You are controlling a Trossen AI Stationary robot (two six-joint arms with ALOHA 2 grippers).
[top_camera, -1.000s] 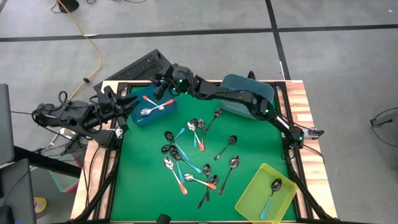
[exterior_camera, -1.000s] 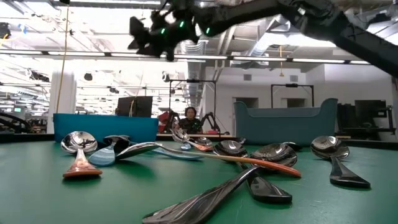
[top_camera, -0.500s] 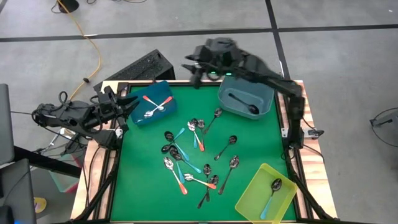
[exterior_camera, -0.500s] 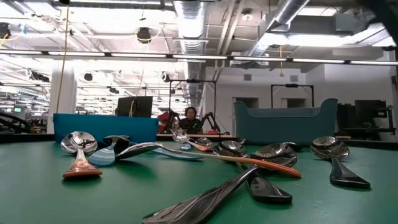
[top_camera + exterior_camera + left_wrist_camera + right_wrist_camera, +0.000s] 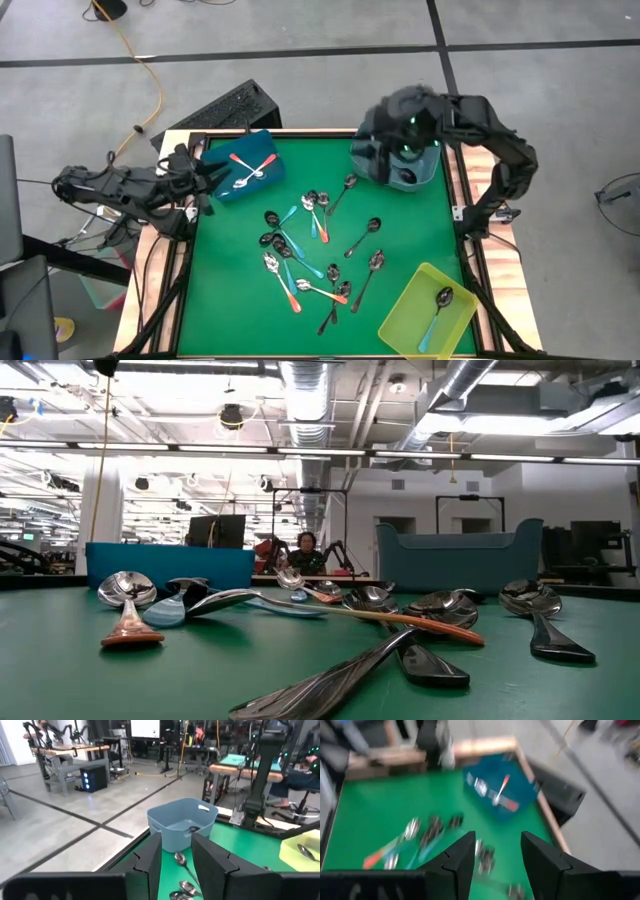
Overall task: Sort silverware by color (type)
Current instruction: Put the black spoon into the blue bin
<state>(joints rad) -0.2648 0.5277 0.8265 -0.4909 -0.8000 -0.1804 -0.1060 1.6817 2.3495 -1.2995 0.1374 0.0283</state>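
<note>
The table (image 5: pixel 230 300) has a flat green surface inside a wooden rim. The silverware (image 5: pixel 310 250) lies loose near its centre: small spoons with polished metal bowls and slim handles in orange-red, light blue or dark metal, several overlapping. A dark blue bin (image 5: pixel 243 168) at the far left corner holds two orange-red-handled spoons. A grey-blue bin (image 5: pixel 368 158) at the far right corner holds a dark spoon. A translucent yellow bin (image 5: pixel 405 318) at the near right corner holds one spoon.

The left gripper (image 5: pixel 176 857) waits beside the dark blue bin, jaws apart and empty. The right gripper (image 5: pixel 492 852) hangs above the grey-blue bin, jaws apart and empty.
</note>
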